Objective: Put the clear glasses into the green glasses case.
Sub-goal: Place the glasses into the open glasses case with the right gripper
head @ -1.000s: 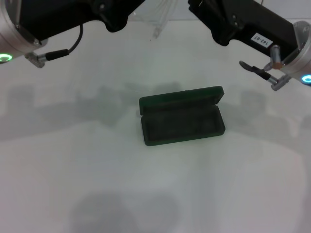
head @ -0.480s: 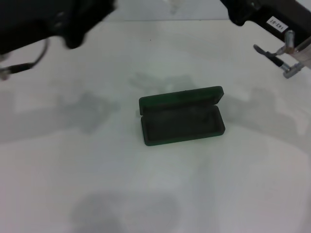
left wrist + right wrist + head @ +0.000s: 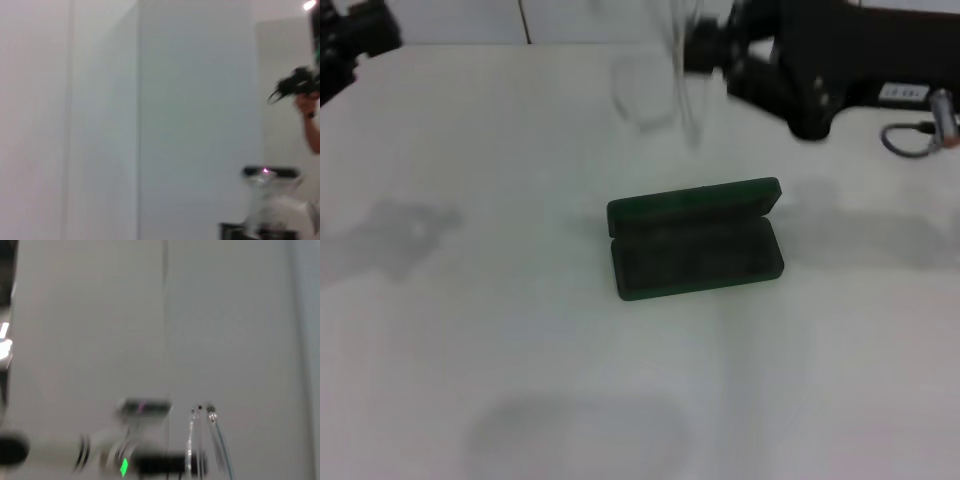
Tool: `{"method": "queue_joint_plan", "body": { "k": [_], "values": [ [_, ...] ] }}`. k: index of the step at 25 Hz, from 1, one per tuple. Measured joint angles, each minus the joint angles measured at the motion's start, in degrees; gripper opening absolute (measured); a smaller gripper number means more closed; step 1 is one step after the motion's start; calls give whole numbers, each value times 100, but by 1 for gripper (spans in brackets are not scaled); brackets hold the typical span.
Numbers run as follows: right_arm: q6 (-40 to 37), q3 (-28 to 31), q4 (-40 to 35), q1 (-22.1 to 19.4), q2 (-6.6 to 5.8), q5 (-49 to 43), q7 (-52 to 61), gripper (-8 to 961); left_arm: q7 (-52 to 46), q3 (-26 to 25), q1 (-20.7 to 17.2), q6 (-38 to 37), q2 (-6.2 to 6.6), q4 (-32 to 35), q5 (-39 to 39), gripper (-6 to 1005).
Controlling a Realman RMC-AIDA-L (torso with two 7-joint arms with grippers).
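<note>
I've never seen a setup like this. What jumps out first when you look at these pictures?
The dark green glasses case draws the eye: it lies open, lid up, alone in the middle of the white table. Behind it, near the table's far edge, the clear glasses hang in the air, so transparent they almost vanish, at the tip of the black right gripper reaching in from the right. The left gripper sits in the far left corner.

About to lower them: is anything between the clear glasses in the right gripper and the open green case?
Nothing visible. The clear glasses hang from the right gripper above the far side of the table; the green glasses case lies open, its tray empty.
</note>
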State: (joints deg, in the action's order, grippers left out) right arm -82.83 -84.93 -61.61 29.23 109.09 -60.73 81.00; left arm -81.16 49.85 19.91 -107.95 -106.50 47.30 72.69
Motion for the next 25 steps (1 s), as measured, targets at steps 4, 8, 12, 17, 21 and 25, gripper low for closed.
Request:
{"method": "queue_joint_plan", "body": {
  "k": [4, 8, 12, 17, 21, 25],
  "values": [
    [-174, 680, -1752, -138, 293, -2223, 1871, 74, 4, -460, -47, -5, 5, -5, 388, 49],
    [-762, 1007, -3126, 52, 586, -4034, 3467, 74, 38, -705, -58, -13, 37, 15, 586, 49],
    [-1315, 1024, -3734, 548, 619, -5069, 4571, 75, 49, -888, -61, -16, 86, 4, 641, 49],
    [-1950, 815, -3841, 1467, 625, -6125, 5464, 75, 48, -900, -63, -16, 130, -5, 665, 49],
    [-2205, 224, -3607, 2142, 641, -7064, 5805, 76, 61, -902, -25, -15, 107, -12, 700, 49],
    [-2239, -232, -3106, 2530, 682, -7470, 5832, 76, 89, -911, -13, -10, 83, -52, 715, 49]
  ]
}}
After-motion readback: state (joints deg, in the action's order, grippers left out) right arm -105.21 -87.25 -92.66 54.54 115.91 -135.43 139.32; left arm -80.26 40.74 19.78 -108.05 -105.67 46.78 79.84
